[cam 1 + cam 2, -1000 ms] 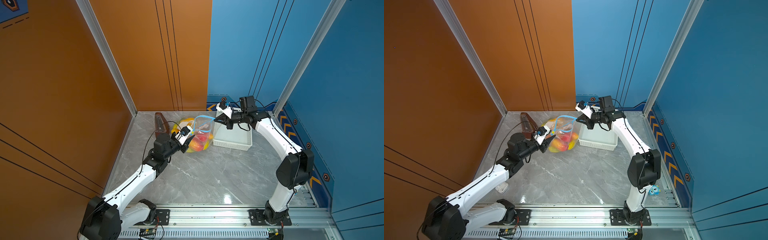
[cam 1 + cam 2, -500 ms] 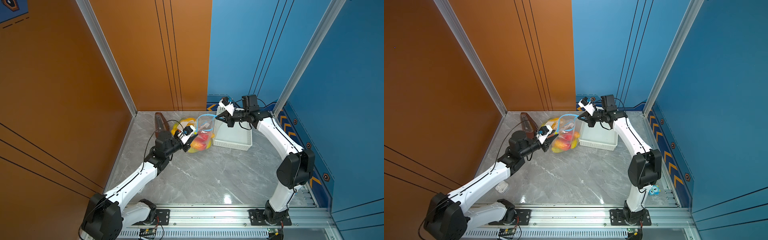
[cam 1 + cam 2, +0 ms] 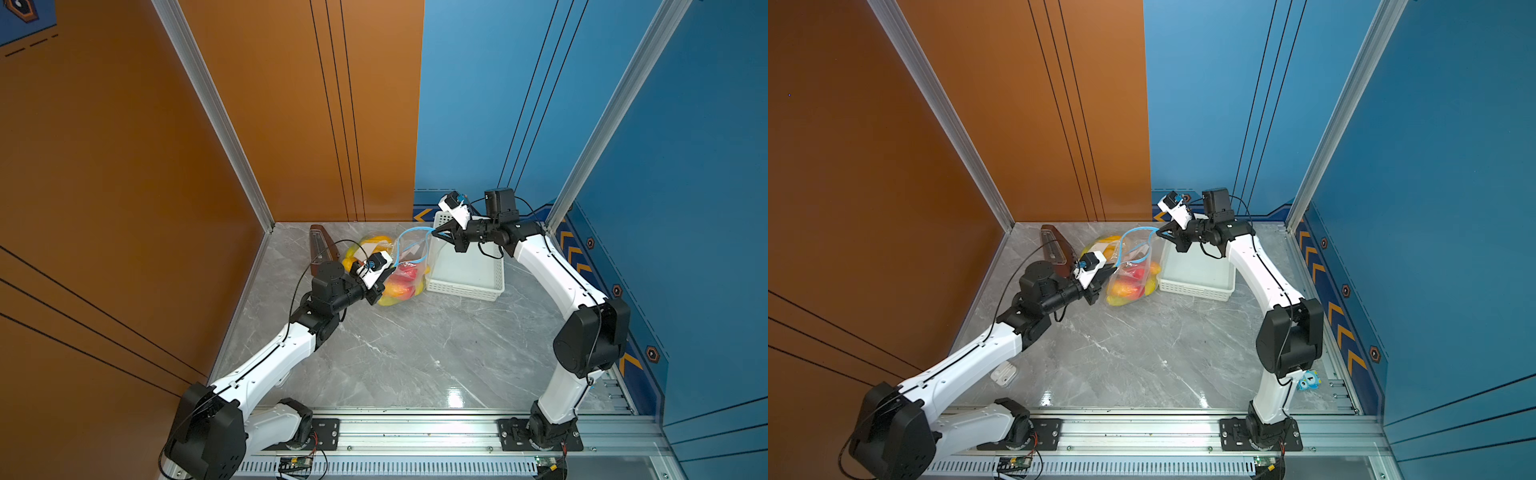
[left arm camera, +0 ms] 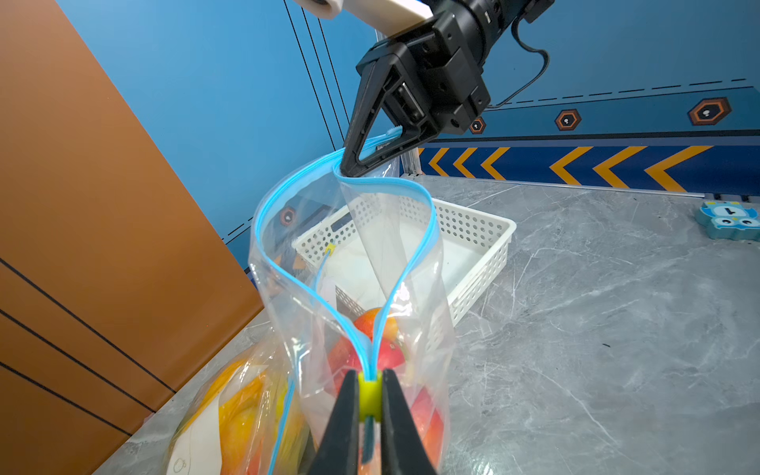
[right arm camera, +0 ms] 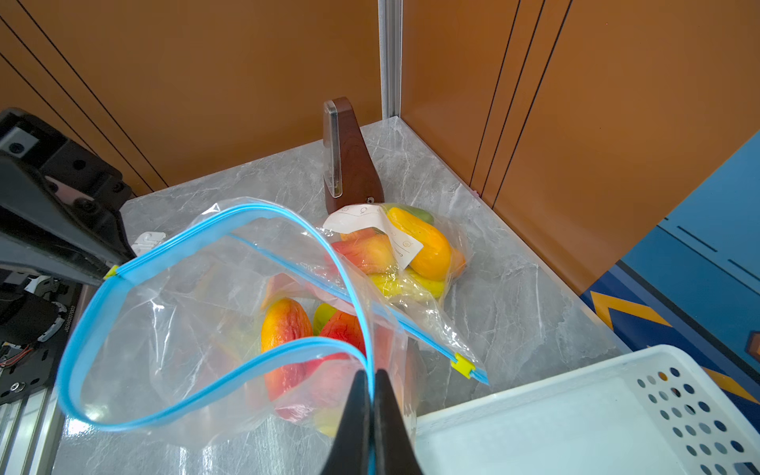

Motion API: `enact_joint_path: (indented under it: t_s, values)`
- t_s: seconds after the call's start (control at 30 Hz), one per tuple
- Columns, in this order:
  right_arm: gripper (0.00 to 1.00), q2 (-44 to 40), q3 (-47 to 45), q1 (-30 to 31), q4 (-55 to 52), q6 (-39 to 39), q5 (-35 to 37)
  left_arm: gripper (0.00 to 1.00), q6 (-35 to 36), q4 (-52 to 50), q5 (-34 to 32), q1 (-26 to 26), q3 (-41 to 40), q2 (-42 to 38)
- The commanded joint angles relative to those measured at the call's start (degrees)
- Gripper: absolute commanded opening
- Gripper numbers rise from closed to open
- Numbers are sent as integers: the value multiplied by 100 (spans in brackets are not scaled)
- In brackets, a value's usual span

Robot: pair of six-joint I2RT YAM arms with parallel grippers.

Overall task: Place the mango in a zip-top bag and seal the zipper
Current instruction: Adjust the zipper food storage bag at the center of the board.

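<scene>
Sealing step: bag mouth gaping, zipper unrun.
Left pincer (image 4: 369, 375) clamps the slider (image 4: 369, 395); right pincer (image 5: 372, 374) pinches the bag (image 5: 172, 312) rim. Mango (image 5: 283, 325) sits below both. Next, probably: slider toward the right pincer.

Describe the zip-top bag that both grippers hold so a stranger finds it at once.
Start at the white basket on the grey table. Beside it stands a clear zip-top bag holding red-orange mangoes. Unlike the second bag, its blue-edged mouth gapes open, held at its ends by the left gripper and the right gripper.
</scene>
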Motion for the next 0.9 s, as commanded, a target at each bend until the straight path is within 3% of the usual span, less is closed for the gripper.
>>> enact_joint_path:
  t_s: [0.0,0.1,0.2,0.27,0.47,0.63,0.87]
  values:
    - [14,-353,-117,-56,62,-212,244,0,-234,122,130,74,154,-168]
    - [23,-753,-479,-59,114,-724,325,0,-476,120,77,186,344,-308]
    - [25,-1051,-678,-59,199,-965,228,0,-795,116,199,348,563,-350]
    - [31,-1101,-754,-37,114,-1205,106,0,-985,115,384,426,721,-343]
    - [37,-1088,-796,-66,-298,-1615,-145,0,-1052,-321,602,481,1146,-237]
    - [49,-1254,-802,269,-344,-1974,-208,0,-1123,-398,914,551,922,-277]
    - [65,-1330,-565,934,-570,-2386,-1123,0,-736,-831,1026,649,489,-607]
